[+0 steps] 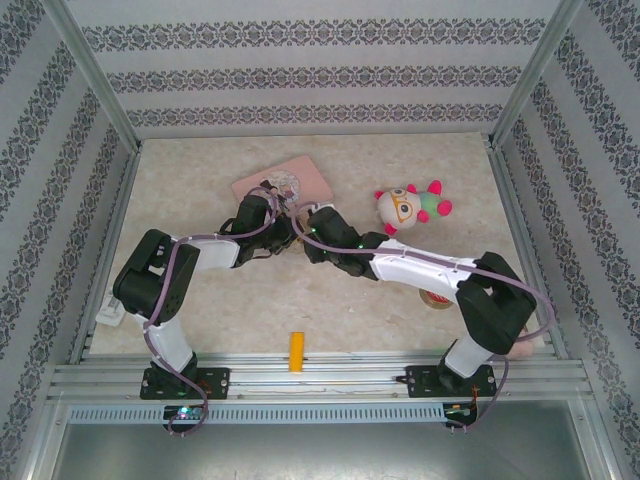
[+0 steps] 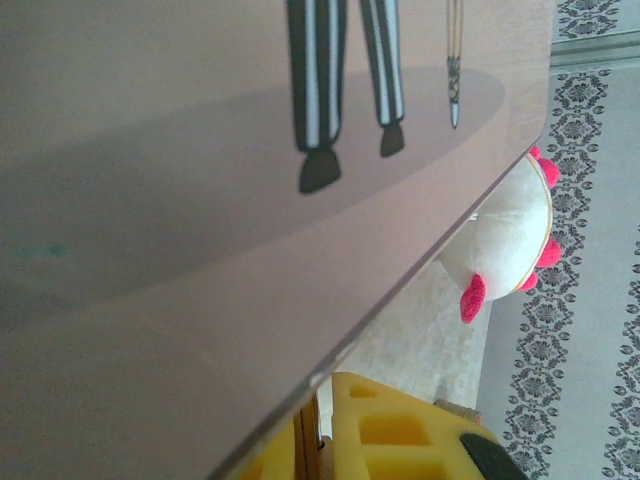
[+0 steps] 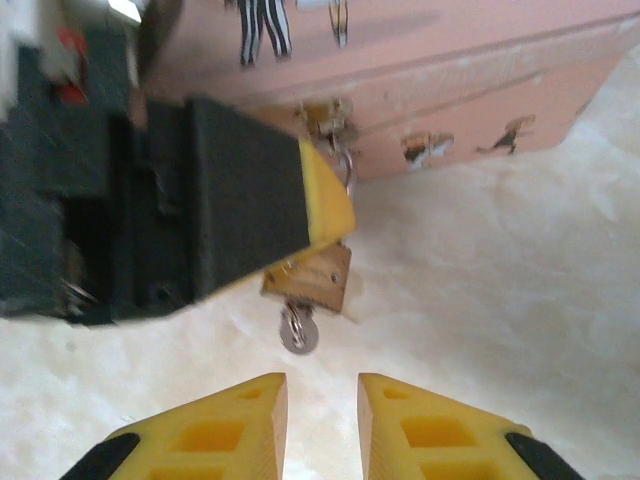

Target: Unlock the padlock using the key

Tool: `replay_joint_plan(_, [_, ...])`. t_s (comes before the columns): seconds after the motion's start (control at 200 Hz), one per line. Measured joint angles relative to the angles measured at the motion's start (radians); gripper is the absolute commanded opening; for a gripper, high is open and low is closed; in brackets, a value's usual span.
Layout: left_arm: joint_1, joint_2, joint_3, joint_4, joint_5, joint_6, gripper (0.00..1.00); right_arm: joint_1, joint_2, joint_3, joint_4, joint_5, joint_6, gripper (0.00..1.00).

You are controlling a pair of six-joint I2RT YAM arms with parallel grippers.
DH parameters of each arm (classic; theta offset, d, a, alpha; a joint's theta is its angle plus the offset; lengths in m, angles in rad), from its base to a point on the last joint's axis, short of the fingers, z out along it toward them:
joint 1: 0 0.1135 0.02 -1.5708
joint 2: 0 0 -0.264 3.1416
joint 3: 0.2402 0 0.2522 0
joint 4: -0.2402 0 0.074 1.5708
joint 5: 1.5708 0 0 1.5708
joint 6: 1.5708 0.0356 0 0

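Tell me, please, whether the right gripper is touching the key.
Apart. The right wrist view shows bare table between the right gripper and the key in the padlock.

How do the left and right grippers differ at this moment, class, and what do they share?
The left gripper is shut on the padlock; the right gripper stands open and holds nothing. The left gripper touches the padlock at the pink tin; the right gripper sits short of the key under it. Both have yellow fingertips.
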Motion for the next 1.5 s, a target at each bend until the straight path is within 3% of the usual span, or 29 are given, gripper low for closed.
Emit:
replay_joint_plan(0.82, [0.0, 0.0, 0.003, -0.003, 0.006, -0.014, 0.01, 0.026, 0.146, 0.145, -0.106, 0.015, -0.125, 0.33])
replay_joint_plan(1.304, [0.0, 0.0, 0.003, -0.002, 0.006, -0.018, 0.01, 0.023, 0.202, 0.166, -0.108, 0.018, -0.138, 0.27])
replay_joint_plan(1.504, [0.0, 0.0, 0.003, -0.002, 0.007, -0.018, 0.01, 0.023, 0.214, 0.166, -0.106, 0.021, -0.148, 0.17])
